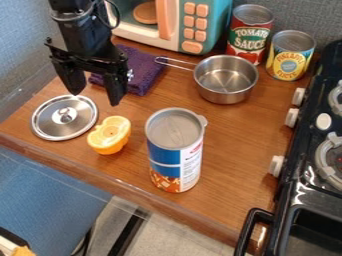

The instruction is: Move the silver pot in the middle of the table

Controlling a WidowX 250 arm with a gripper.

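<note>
My gripper [96, 96] hangs at the upper left, pointing down, open with nothing between its fingers. It is above the area between the purple cloth and the metal lid. The silver pot [226, 80] stands upright and empty toward the back right of the wooden table [234, 145], in front of the cans. Its wire handle points left, toward the cloth. The pot is well to the right of the gripper, and the two are apart.
A silver lid [65, 117] and an orange cup-like piece [109, 135] lie at the left. A tall can [175, 150] stands near the front edge. A purple cloth [143, 70], toy microwave [180, 25], tomato can [249, 35] and pineapple can [290, 55] are behind; a black stove [310, 165] is right.
</note>
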